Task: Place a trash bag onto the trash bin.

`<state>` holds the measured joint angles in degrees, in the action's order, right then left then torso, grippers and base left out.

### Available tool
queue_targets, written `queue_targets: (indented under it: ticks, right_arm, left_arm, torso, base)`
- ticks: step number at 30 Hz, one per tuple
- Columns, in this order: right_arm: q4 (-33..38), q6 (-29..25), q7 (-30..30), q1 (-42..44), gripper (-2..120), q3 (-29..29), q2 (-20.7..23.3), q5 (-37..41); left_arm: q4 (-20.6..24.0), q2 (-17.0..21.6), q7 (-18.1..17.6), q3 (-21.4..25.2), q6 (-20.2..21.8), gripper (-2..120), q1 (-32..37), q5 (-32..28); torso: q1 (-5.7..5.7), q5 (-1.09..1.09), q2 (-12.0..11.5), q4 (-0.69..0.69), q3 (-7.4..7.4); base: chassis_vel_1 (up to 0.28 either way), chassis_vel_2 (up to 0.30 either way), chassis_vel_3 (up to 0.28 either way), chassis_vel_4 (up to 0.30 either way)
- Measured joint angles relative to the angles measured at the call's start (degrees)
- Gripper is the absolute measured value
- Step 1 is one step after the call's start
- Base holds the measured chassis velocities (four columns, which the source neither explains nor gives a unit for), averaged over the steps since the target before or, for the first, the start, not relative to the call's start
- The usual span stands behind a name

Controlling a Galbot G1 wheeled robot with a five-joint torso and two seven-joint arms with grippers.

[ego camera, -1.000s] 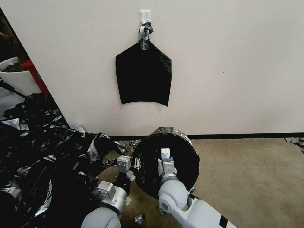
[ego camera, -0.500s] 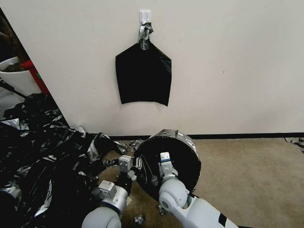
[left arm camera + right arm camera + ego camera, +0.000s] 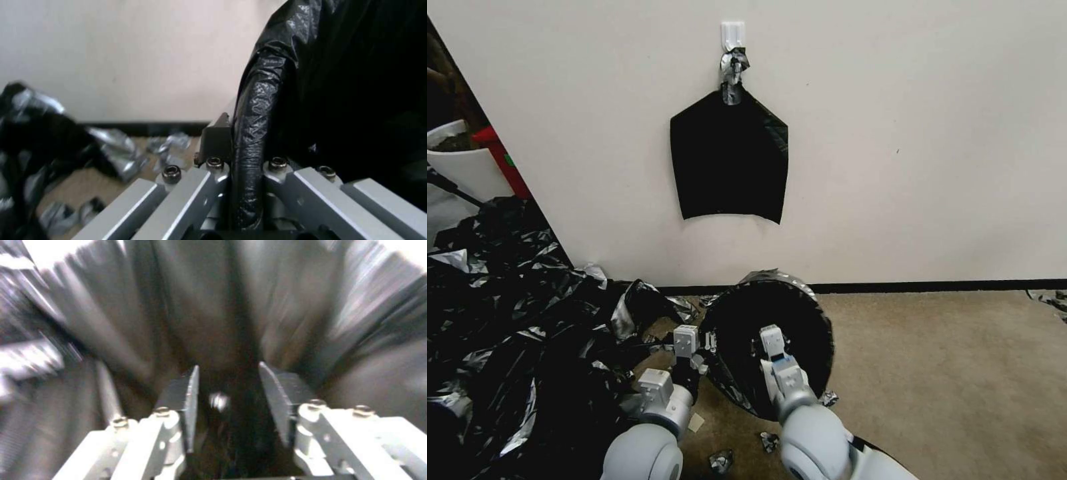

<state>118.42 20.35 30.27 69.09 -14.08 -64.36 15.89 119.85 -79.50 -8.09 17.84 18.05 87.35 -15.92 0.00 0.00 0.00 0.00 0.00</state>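
Trash bag lines trash bin; left gripper pinches its rim, right gripper inside, fingers parted.

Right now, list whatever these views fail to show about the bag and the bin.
- Trash bin: head view, its walls are covered by the trash bag; no bare plastic shows.
- Bin's inside: right wrist view, motion blur smears the liner past the right gripper, its jaws apart.
- Rim's far side: left wrist view, hidden behind the fold clamped by the left gripper.
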Motion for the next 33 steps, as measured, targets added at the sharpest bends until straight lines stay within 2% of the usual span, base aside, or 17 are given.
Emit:
queue_targets:
  ticks: [1,3,4,6,8,9,12,13,16,21,23,24,28,29,33]
  right_arm:
    - [0.0,0.0,0.0,0.0,40,0.0,0.0,0.0]
    - [3.3,-3.1,-2.5,1.6,51,1.9,0.5,-1.3]
    - [3.3,-3.1,-2.5,1.6,51,1.9,0.5,-1.3]
    - [5.6,-7.4,-4.8,3.1,60,3.9,0.7,-3.8]
    - [6.9,-14.5,-7.5,4.8,71,6.8,-0.2,-9.4]
    - [6.9,-14.5,-7.5,4.8,71,6.8,-0.2,-9.4]
    - [7.1,-20.4,-8.8,6.7,84,10.9,-3.0,-17.9]
    - [7.1,-20.4,-8.8,6.7,84,10.9,-3.0,-17.9]
    - [7.4,-21.1,-8.8,9.0,97,12.1,-5.7,-19.5]
    - [6.3,-20.9,-8.5,10.0,100,11.9,-6.9,-19.1]
    - [5.6,-20.8,-8.3,10.2,100,11.7,-7.4,-18.9]
    - [5.6,-20.8,-8.3,10.2,100,11.7,-7.4,-18.9]
    - [4.0,-20.7,-7.8,9.6,100,11.6,-8.2,-18.6]
    - [4.0,-20.7,-7.8,9.6,100,11.6,-8.2,-18.6]
    - [2.9,-21.2,-6.6,9.4,100,12.0,-8.7,-17.7]
  left_arm:
    - [0.0,0.0,0.0,0.0,0.0,2,0.0,0.0]
    - [-1.0,-0.1,-2.8,0.0,3.0,2,-1.7,-3.1]
    - [-1.0,-0.1,-2.8,0.0,3.0,2,-1.7,-3.1]
    - [-1.4,-0.3,-6.7,0.2,7.5,2,-3.8,-7.8]
    - [-1.5,-0.6,-12.0,1.0,14.0,2,-6.3,-15.8]
    - [-1.5,-0.6,-12.0,1.0,14.0,2,-6.3,-15.8]
    - [-1.3,-0.6,-17.9,2.4,22.4,2,-8.9,-25.0]
    - [-1.3,-0.6,-17.9,2.4,22.4,2,-8.9,-25.0]
    - [-2.0,-0.1,-21.5,2.9,24.7,2,-9.9,-27.6]
    - [-2.9,0.1,-21.9,2.6,24.8,2,-9.3,-27.5]
    - [-3.1,0.3,-21.6,2.5,24.7,10,-8.5,-27.5]
    - [-3.1,0.3,-21.6,2.5,24.7,10,-8.5,-27.5]
    - [-1.8,1.0,-20.8,3.1,24.5,29,-7.2,-27.6]
    - [-1.8,1.0,-20.8,3.1,24.5,29,-7.2,-27.6]
    - [0.9,1.7,-20.4,3.7,24.3,45,-5.9,-27.3]
  torso:
    - [0.00,0.00,0.0,0.00,0.00]
    - [0.00,0.00,0.0,0.00,0.00]
    - [0.00,0.00,0.0,0.00,0.00]
    - [0.00,0.00,0.0,0.00,0.00]
    - [0.00,0.00,0.0,0.00,0.00]
    - [0.00,0.00,0.0,0.00,0.00]
    - [0.00,0.00,0.0,0.00,0.00]
    - [0.00,0.00,0.0,0.00,0.00]
    - [0.00,0.00,0.0,0.00,0.00]
    - [0.00,0.00,0.0,0.00,0.00]
    - [0.00,-0.01,0.0,0.00,0.00]
    - [0.00,-0.01,0.0,0.00,0.00]
    - [0.00,0.00,0.0,0.01,0.00]
    - [0.00,0.00,0.0,0.01,0.00]
    - [0.00,-0.01,0.0,0.00,0.00]
  base:
    - [0.000,0.000,0.000,0.000]
    - [0.000,0.000,0.000,0.000]
    - [0.000,0.000,0.000,0.000]
    - [0.000,0.000,0.000,0.000]
    - [0.000,0.000,0.000,0.000]
    - [0.000,0.000,0.000,0.000]
    - [0.000,0.000,0.000,0.000]
    - [0.000,0.000,0.000,0.000]
    - [0.000,0.000,0.000,0.000]
    - [0.000,0.000,0.000,0.000]
    - [0.000,0.000,0.000,0.000]
    - [0.000,0.000,0.000,0.000]
    - [0.000,0.000,0.000,0.000]
    - [0.000,0.000,0.000,0.000]
    - [0.000,0.000,0.000,0.000]
